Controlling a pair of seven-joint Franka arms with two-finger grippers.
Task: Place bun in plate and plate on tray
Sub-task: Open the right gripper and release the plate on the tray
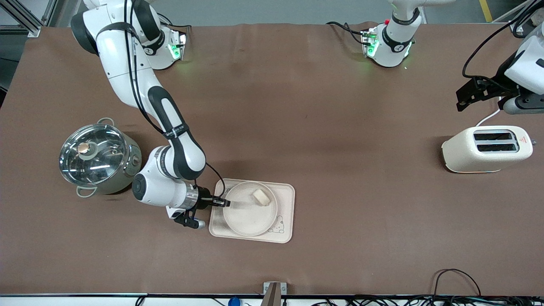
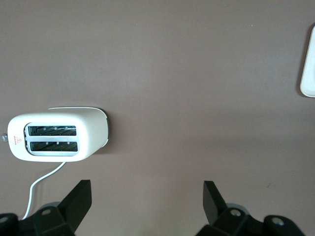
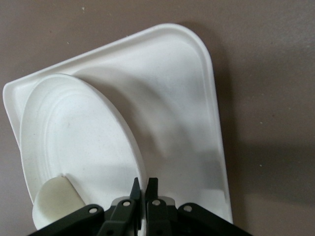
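Observation:
The round cream plate (image 1: 244, 216) is over the rectangular cream tray (image 1: 285, 199), with the small cream-white bun (image 1: 262, 197) lying in it. My right gripper (image 1: 224, 202) is shut on the plate's rim at the side toward the right arm's end of the table. In the right wrist view the plate (image 3: 74, 142) stands tilted above the tray (image 3: 182, 98) and casts a shadow on it. The bun (image 3: 56, 204) shows beside my right gripper (image 3: 144, 183). My left gripper (image 1: 461, 100) waits open and empty, high over the table by the toaster; it also shows in the left wrist view (image 2: 146, 189).
A cream toaster (image 1: 486, 148) with a white cord stands at the left arm's end of the table, also seen in the left wrist view (image 2: 56, 135). A steel pot with a glass lid (image 1: 97, 157) stands beside the right arm's wrist. The tray's edge (image 2: 309, 69) shows in the left wrist view.

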